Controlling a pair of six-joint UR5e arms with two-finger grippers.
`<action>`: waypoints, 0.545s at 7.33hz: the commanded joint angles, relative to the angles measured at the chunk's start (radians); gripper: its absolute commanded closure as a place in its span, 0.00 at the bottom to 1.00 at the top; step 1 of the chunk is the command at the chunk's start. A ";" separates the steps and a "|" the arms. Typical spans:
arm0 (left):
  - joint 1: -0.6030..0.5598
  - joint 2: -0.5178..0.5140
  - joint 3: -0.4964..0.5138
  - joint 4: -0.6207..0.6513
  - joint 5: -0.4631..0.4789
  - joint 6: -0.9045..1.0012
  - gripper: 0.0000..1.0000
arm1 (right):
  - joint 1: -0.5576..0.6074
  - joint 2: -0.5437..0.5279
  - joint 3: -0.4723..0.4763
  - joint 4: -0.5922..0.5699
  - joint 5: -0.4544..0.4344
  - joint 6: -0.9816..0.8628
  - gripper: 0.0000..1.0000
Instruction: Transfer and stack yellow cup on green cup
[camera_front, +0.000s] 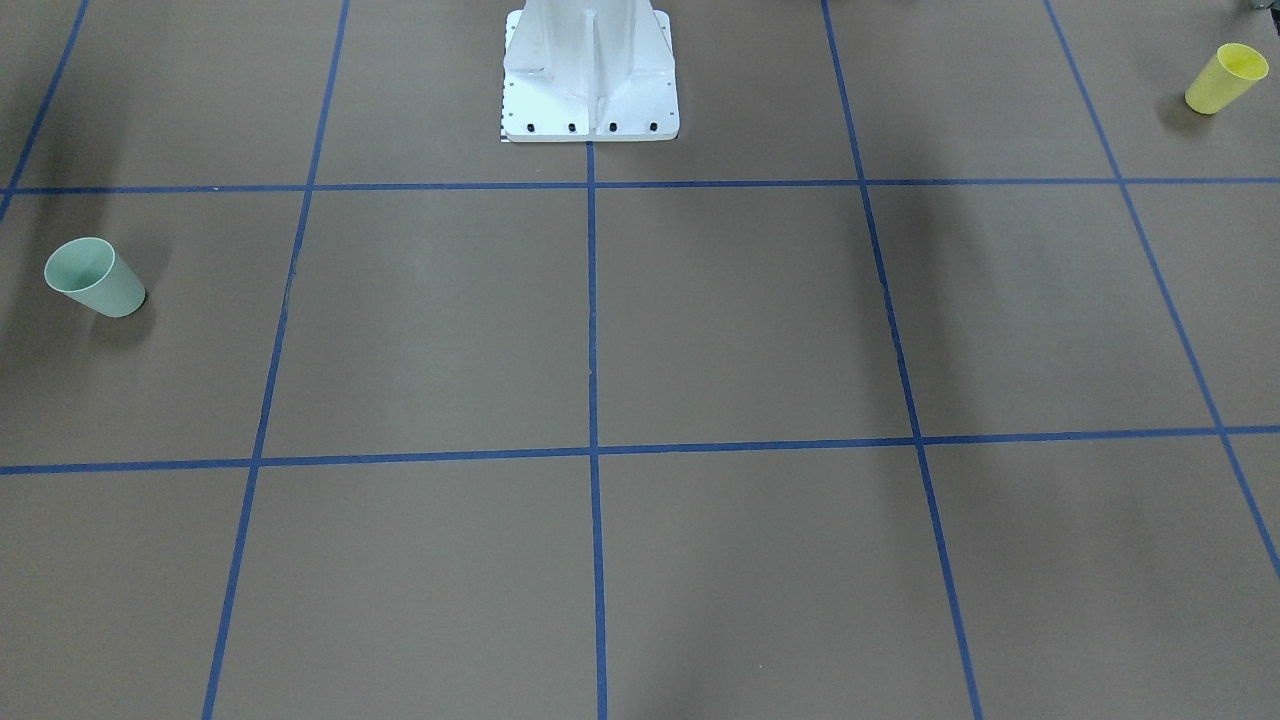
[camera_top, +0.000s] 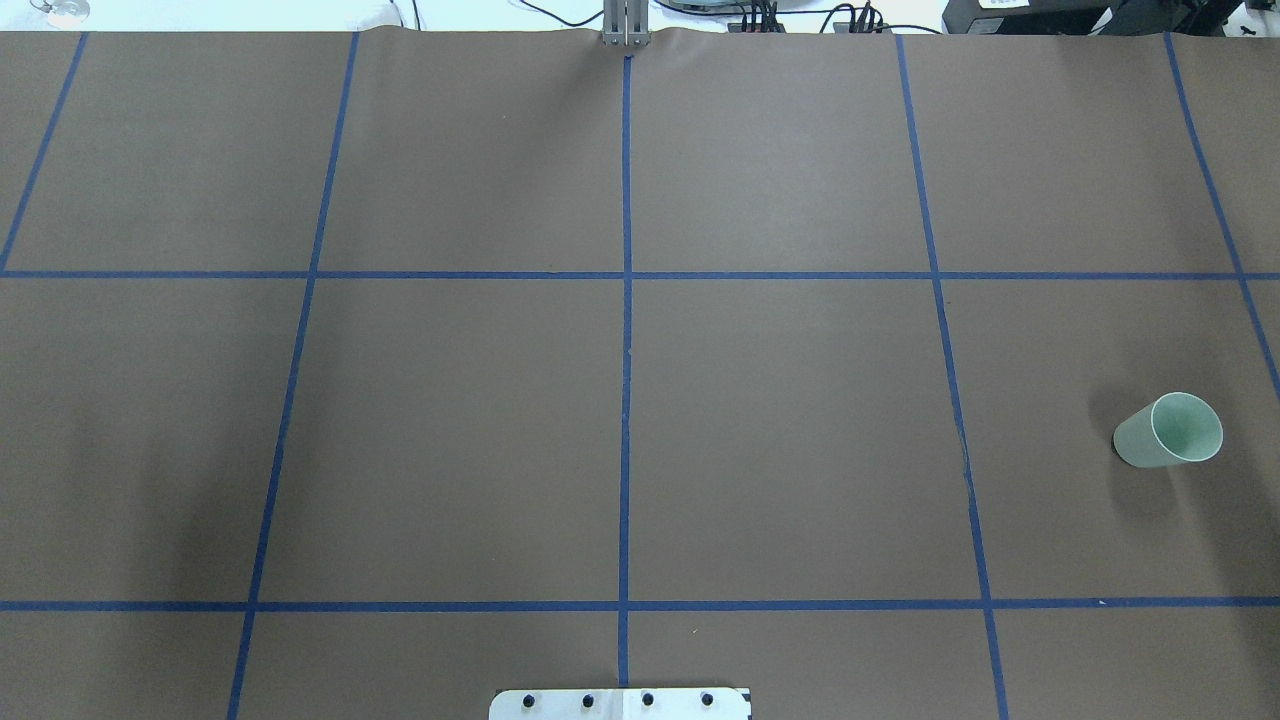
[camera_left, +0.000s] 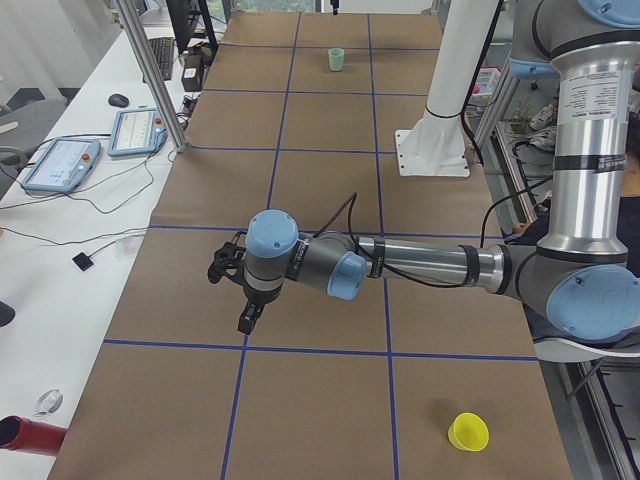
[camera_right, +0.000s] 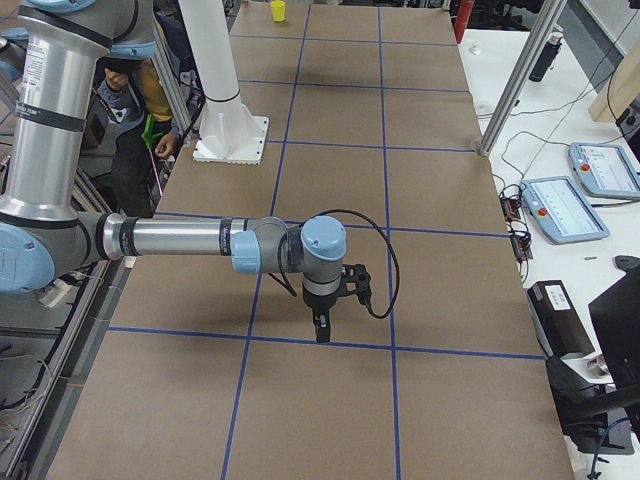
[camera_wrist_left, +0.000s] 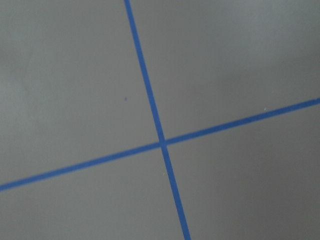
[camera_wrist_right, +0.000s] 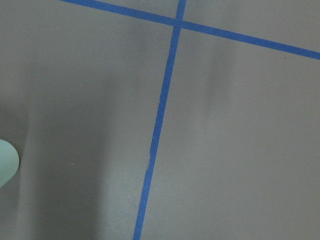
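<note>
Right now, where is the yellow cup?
The yellow cup stands mouth-up far out on the robot's left, top right in the front-facing view, level with the white robot base, far from the green cup.

The green cup (camera_wrist_right: 7, 163) is cut off by the right wrist view's edge — whether the left gripper (camera_left: 246, 320) and right gripper (camera_right: 322, 331) are open cannot be told.

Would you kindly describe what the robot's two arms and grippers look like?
Both the left arm and the right arm are silver-grey metal tubes with light-blue caps at rounded joints and black bands. The left gripper and right gripper are black and two-fingered, each with a black cable looping back to the wrist.
</note>
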 joint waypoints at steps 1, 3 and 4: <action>0.001 -0.005 -0.006 -0.144 0.005 -0.055 0.00 | 0.000 0.000 -0.001 -0.001 0.001 0.000 0.00; 0.004 -0.022 -0.043 -0.243 0.160 -0.225 0.00 | 0.000 0.000 -0.001 0.000 0.001 0.000 0.00; 0.025 -0.016 -0.079 -0.247 0.260 -0.317 0.00 | 0.000 0.000 -0.001 0.000 0.001 0.000 0.00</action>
